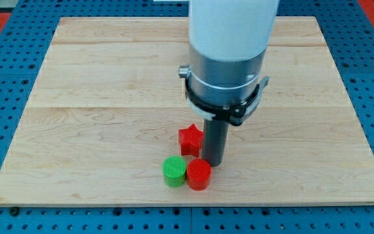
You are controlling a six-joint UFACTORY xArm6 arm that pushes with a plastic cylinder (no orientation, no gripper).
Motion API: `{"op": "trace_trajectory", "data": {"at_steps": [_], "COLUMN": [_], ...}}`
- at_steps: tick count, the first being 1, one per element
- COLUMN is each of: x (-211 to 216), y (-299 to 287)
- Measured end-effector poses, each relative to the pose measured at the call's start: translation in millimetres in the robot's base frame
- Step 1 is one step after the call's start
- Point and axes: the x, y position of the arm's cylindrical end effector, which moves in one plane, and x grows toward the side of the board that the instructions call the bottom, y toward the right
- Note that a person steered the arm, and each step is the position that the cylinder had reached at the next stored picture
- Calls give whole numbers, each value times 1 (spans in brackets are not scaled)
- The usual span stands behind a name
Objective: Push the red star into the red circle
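The red star (189, 140) lies on the wooden board (96, 97), just below the view's middle. The red circle (199, 174) sits below and slightly right of the star, with a small gap between them. My tip (213, 163) rests on the board right of the star and just above the red circle's upper right edge, close to both. The dark rod hangs down from the large white and silver arm body (229, 58).
A green circle (174, 171) sits touching the red circle on its left side. The board lies on a blue pegboard surface (5, 214) that shows all around its edges.
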Motion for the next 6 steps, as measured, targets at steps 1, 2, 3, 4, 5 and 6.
{"op": "trace_trajectory", "data": {"at_steps": [1, 2, 3, 4, 5, 6], "x": [-22, -43, -52, -92, -94, -94], "y": [4, -18, -37, -9, -57, -109]}}
